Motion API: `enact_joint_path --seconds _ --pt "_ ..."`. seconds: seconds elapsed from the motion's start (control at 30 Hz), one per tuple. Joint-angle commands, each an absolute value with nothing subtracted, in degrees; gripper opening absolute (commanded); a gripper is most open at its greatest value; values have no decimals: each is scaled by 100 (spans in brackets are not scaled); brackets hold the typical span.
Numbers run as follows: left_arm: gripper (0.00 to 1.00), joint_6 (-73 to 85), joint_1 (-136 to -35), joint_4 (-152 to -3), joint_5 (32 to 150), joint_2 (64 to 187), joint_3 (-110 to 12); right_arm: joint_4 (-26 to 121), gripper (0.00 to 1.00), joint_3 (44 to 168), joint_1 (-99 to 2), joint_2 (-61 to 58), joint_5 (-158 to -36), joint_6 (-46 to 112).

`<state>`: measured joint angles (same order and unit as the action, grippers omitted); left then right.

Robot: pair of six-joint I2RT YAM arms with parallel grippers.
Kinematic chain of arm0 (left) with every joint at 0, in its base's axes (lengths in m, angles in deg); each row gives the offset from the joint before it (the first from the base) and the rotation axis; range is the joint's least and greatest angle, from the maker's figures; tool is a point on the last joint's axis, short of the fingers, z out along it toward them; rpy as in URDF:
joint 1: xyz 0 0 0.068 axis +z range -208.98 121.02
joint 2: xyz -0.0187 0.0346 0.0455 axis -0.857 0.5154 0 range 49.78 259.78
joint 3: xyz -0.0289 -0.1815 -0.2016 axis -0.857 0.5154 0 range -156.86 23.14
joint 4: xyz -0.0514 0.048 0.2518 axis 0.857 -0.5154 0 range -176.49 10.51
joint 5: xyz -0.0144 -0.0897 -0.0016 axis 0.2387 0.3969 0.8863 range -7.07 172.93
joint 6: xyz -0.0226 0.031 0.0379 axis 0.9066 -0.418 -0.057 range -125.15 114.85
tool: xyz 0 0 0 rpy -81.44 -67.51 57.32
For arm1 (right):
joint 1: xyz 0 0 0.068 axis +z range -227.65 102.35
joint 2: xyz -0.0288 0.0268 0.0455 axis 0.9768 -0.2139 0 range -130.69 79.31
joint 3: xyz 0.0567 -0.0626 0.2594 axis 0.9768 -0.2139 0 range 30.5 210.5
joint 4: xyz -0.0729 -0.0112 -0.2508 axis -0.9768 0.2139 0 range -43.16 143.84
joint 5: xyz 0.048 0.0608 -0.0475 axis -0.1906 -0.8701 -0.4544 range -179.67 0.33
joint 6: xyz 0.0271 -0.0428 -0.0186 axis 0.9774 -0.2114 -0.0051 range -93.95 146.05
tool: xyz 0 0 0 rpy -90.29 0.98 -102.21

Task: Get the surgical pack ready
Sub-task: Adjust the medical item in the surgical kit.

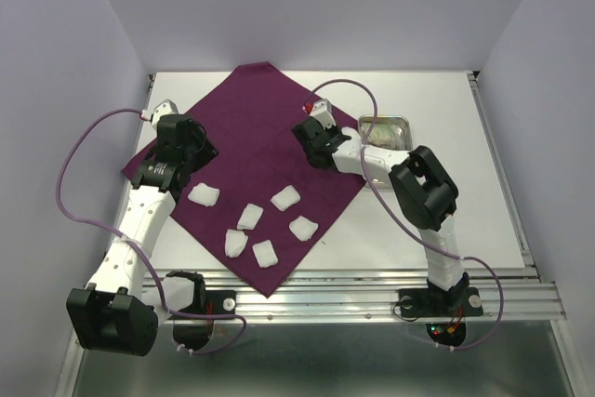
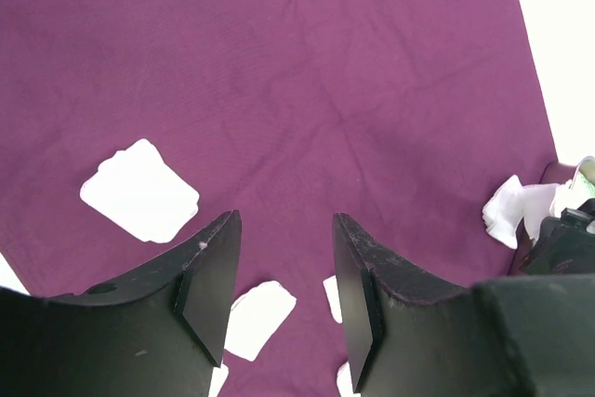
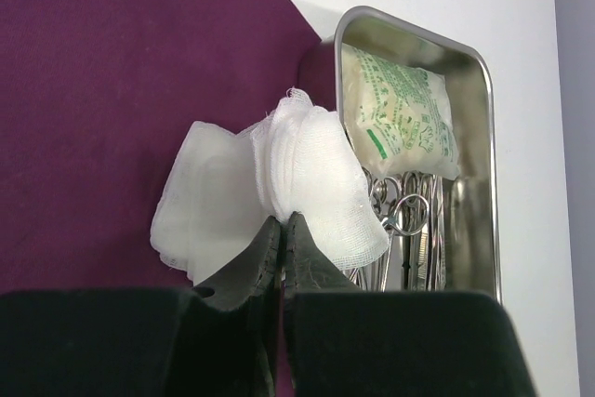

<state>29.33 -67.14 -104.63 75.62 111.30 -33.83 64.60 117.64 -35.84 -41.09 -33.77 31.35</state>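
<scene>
The surgical pack, a large deep-purple cloth (image 1: 251, 137), lies spread flat on the white table. It fills the left wrist view (image 2: 297, 72) and the left of the right wrist view (image 3: 102, 72). Several white gauze pads (image 1: 249, 217) lie on its near part. My right gripper (image 3: 284, 220) is shut on a folded gauze pad (image 3: 307, 174) and holds it over the cloth's right edge, beside the steel tray (image 3: 488, 137). My left gripper (image 2: 284, 220) is open and empty above the cloth's left part, with gauze pads (image 2: 139, 191) below it.
The steel tray (image 1: 405, 122) stands on the table right of the cloth; it holds a sealed white-green packet (image 3: 400, 109) and metal scissor-like instruments (image 3: 409, 230). Lilac walls close the table's sides and back. An aluminium rail (image 1: 353, 299) runs along the near edge.
</scene>
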Motion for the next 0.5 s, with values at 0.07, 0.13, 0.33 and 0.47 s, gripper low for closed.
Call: enact_joint_path --seconds 0.07,0.13,0.33,0.47 --pt "55 2808 -6689 -10313 7582 11016 -3346 6450 1 11725 -3379 -4119 -3289 3369" --pt "55 2808 -6689 -10304 7590 11007 -3328 6459 1 11777 -3379 -4154 -3324 3378" --pt "55 2799 -6680 -10313 7590 10981 -3320 6573 1 11980 -3273 -4321 -3386 3440" --pt "55 2781 -6671 -10331 7564 10946 -3293 6617 1 12076 -3273 -4426 -3465 3466"
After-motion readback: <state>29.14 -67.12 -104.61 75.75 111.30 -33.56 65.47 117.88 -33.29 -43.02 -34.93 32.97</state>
